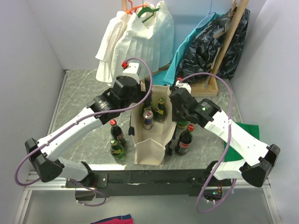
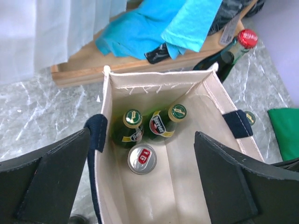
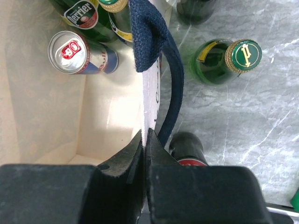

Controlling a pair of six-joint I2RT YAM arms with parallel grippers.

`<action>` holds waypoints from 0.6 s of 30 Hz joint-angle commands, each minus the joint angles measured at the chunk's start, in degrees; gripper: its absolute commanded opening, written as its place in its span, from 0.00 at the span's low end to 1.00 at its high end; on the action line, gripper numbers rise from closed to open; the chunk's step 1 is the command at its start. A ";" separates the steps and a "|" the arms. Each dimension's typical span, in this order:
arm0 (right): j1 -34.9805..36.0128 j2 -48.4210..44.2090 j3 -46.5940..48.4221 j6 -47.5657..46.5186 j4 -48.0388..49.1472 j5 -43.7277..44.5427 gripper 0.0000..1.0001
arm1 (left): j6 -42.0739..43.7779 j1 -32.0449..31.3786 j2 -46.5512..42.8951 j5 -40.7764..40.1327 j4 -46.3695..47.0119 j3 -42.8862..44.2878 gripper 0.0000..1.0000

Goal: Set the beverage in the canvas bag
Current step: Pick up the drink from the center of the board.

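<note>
The cream canvas bag (image 1: 150, 148) with navy handles stands open at mid-table. Inside it are a silver can (image 2: 142, 158) and two green bottles (image 2: 161, 122); they also show in the top view (image 1: 148, 119). My left gripper (image 2: 142, 186) is open and empty, hovering over the bag's mouth (image 1: 141, 95), one finger to each side of it. My right gripper (image 3: 145, 140) is shut on the bag's right wall (image 3: 150, 93), next to the navy handle (image 3: 159, 56); it also shows in the top view (image 1: 172, 111).
Outside the bag stand a red-capped dark bottle (image 1: 116, 130) and a green bottle (image 1: 117, 150) on the left, and a dark cola bottle (image 1: 185, 141) and a green bottle (image 3: 229, 58) on the right. Hanging garments (image 1: 135, 42), a wooden stand (image 1: 212, 88) and a green cloth (image 1: 245, 130) lie behind and to the right.
</note>
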 commanded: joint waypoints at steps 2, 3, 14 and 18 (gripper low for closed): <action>0.18 -0.99 4.02 -1.25 1.84 2.28 0.06 | 0.12 0.31 -2.93 -4.29 -0.11 1.83 0.97; 0.27 -0.90 4.11 -1.25 1.84 2.54 0.06 | 0.12 0.39 -3.28 -4.65 -0.20 1.75 0.96; 0.09 -2.04 6.30 -1.16 1.49 3.42 0.13 | 0.29 4.08 -10.40 -7.73 -0.90 -1.59 0.96; 0.00 -2.57 7.19 -1.25 1.23 4.12 0.21 | 0.29 6.10 -12.07 -7.21 -1.96 -2.56 0.96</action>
